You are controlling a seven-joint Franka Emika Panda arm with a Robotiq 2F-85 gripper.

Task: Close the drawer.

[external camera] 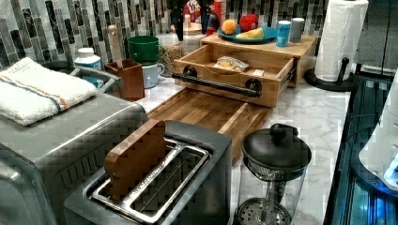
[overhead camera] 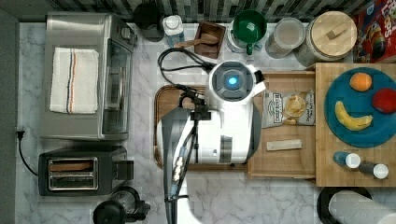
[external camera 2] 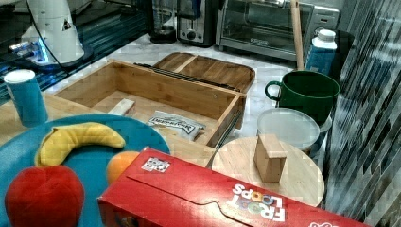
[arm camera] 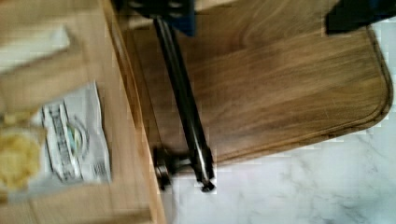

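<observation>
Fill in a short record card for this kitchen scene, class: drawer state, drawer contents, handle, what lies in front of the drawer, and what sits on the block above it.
drawer state: drawer pulled open
drawer contents: chip bag and a small wooden block
handle: dark metal bar across the drawer front
in front: brown cutting board on the marble counter
above: blue plate with banana, orange and a red fruit

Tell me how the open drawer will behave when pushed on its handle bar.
The drawer looks like rigid wood on side rails, so it should slide straight rather than flex. Its load is light: a chip bag and a small wooden block, which may shift slightly. The dark handle bar looks stiff.
</observation>
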